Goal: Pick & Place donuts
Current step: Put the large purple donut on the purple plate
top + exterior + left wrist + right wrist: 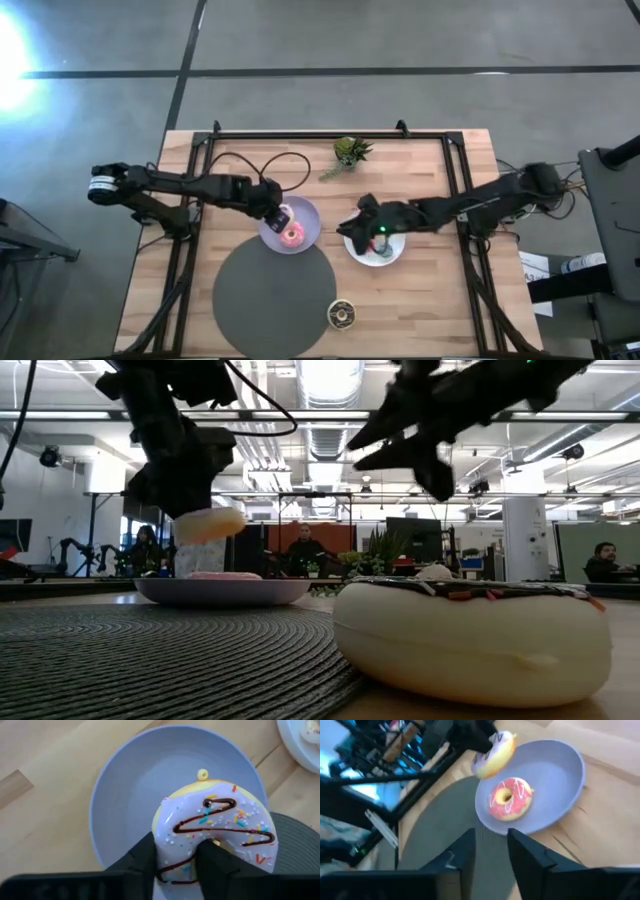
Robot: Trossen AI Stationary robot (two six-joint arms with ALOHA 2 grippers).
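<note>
My left gripper point(277, 215) hovers over the lilac plate point(309, 217), shut on a donut with purple-white icing and a chocolate zigzag point(220, 827). In the low view that donut point(210, 523) hangs above the plate point(220, 591). A pink donut point(293, 236) lies flat on the same plate, also visible in the right wrist view point(510, 797). A chocolate-iced donut point(342, 314) rests flat on the wood beside the grey disc. My right gripper point(354, 222) is nearly shut and empty, raised between the lilac plate and the white plate point(392, 256). My left gripper pinches the donut's ring wall point(175, 845) on the side nearest the wrist. One finger point(216, 865) reaches into the hole and the other point(141, 857) lies against the outer rim. The fingers come from above. The donut is lifted clear of the plate, tilted.
The big dark grey disc point(270, 295) lies at the near middle of the table. A small green plant point(350, 150) stands near the far edge. The white plate holds something pale, mostly hidden under my right arm. People sit in the room behind the table.
</note>
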